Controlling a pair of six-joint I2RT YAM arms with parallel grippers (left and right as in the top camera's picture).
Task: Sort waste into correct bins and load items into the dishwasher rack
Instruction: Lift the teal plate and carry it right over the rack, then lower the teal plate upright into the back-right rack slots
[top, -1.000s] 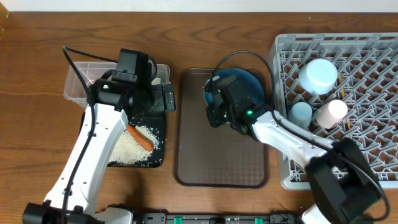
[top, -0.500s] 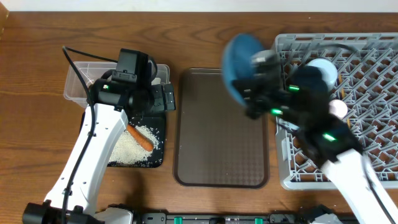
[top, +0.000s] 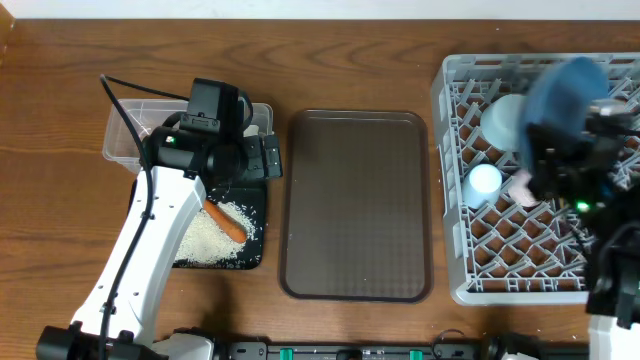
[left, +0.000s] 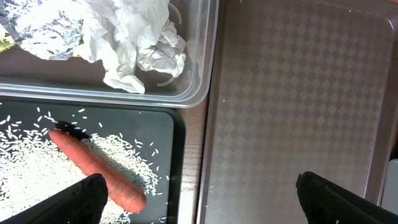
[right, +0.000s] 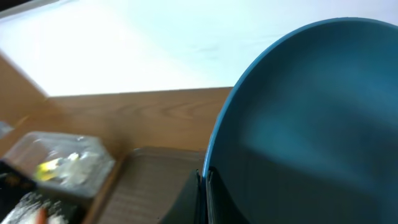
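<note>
Right gripper (right: 203, 182) pinches the blue plate (right: 298, 124) by its rim, over the rack (top: 455, 200) (blurred). Best lowered edge-first into free slots, clear of bowl (top: 503, 118) and cup (top: 485, 182). Left gripper (left: 202, 202) spread wide above the black tray (left: 179, 134).

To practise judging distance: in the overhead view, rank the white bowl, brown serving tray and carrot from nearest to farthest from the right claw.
The right claw holds the blue plate over the dishwasher rack.
1. White bowl, in the rack, just left.
2. Brown serving tray, mid-table.
3. Carrot, on the black tray, far left.
</note>
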